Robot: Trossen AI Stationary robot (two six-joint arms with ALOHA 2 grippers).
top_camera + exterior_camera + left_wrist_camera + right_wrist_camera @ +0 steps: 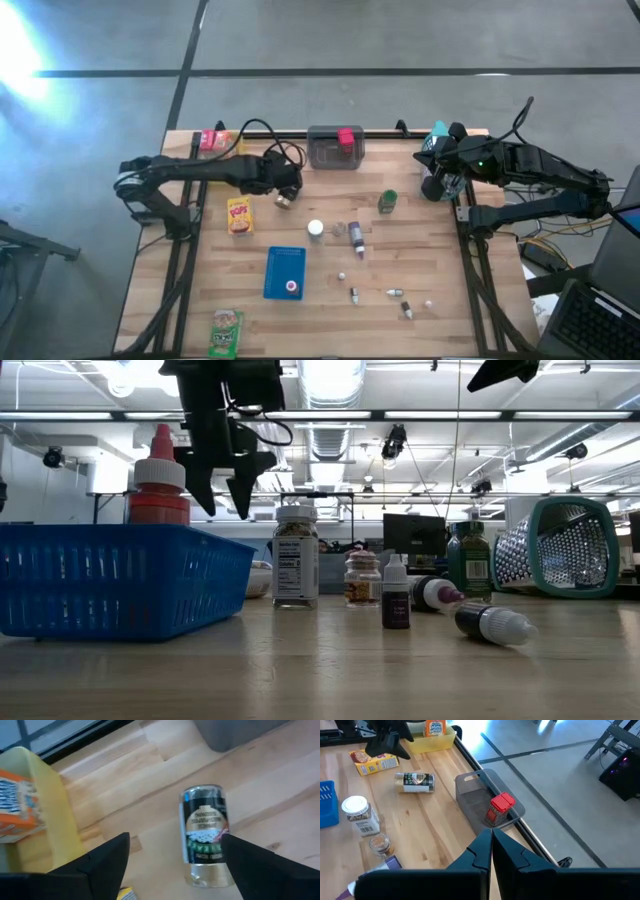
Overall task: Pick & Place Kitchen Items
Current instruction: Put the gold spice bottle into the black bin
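My left claw [172, 862] hangs spread wide over a small can [205, 834]. The can has a black label and silver ends, and lies on its side on the wooden table [420, 270] near the grey bin [334, 150]. My right claw [491, 851] waits pressed together at the table's edge.

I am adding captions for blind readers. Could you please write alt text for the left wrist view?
A small can with a dark label lies on its side on the wooden table, between the open jaws of the left gripper, which is just above it. To one side is a yellow bin holding an orange and white box; a grey bin shows at the edge.
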